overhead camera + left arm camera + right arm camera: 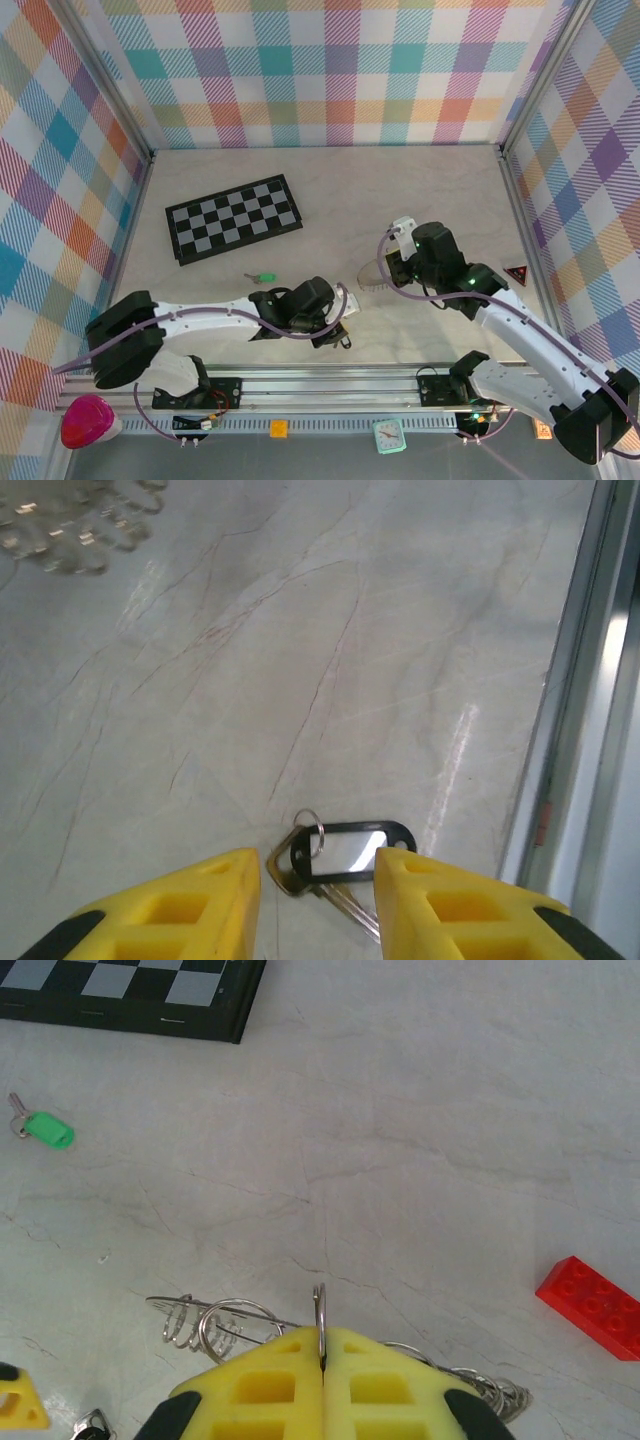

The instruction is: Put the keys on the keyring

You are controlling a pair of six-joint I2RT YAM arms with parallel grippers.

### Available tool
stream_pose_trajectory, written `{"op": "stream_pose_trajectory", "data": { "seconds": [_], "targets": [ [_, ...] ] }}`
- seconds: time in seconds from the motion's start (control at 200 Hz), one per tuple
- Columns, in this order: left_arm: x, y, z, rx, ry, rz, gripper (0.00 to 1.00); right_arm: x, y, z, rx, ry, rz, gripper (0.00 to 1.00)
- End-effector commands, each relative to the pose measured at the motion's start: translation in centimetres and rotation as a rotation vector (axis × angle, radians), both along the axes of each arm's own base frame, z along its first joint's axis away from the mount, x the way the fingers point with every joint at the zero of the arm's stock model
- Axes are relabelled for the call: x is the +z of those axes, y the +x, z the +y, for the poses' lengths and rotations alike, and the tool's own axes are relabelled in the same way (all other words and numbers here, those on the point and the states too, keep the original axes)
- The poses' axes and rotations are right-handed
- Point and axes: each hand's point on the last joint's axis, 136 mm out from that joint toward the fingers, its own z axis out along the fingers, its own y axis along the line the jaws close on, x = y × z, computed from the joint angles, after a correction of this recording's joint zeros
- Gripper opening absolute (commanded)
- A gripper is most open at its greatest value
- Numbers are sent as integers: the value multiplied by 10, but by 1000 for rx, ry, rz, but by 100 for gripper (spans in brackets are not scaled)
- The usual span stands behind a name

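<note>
**Pick-up of the black key.** The right gripper (pixel 322 1338) is shut on a wire loop of the keyring (pixel 215 1325), which is held well above the table (pixel 420 190). Just beside the keyring, on the side of the arm bases, the left gripper (pixel 318 862) has its fingers part open over the black key (pixel 345 848). That key lies flat and nothing is gripped yet; whether the pads touch the tag cannot be told. The closing is best centred on the plastic tag rather than on the thin blade, so that the small split ring is left free in front for threading. A flat key on so smooth a top may be expected to skid if one finger arrives first. The keyring is best kept steady meanwhile. The green key (pixel 45 1128) lies untouched, well apart on the keyring's left. The scene is enclosed on three sides by walls (pixel 320 70) of many-coloured check. The table is pale and veined like marble. A chessboard (pixel 233 218) lies beyond the keyring and to its left, and a red brick (pixel 590 1305) lies well apart on its right.
</note>
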Motion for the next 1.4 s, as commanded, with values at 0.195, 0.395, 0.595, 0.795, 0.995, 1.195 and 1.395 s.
{"op": "stream_pose_trajectory", "data": {
  "seconds": [0.195, 0.395, 0.595, 0.795, 0.995, 1.195, 1.395],
  "targets": [
    [-24, -9, -18, -164, -48, -50, 40, 7, 1, 0, 3, 26, -35, 0],
    [-37, 3, -12, -121, -36, -53, 42, 11, -1, -1, 5, 34, -49, 0],
    [-42, 8, -11, -110, -60, -51, 39, 9, -3, -1, 9, 31, -45, 0],
    [-48, 12, -8, -105, -37, -27, 27, 9, -2, -1, 9, 29, -51, 0],
    [-50, 16, -3, -89, -18, -31, 12, 10, -2, -1, 15, 29, -55, 0],
    [-48, 17, -3, -89, -24, -31, 3, 10, -2, -1, 14, 30, -57, 0],
    [-43, 19, -2, -87, -35, -29, 0, 11, -2, -1, 14, 31, -58, 0]
  ]
}}
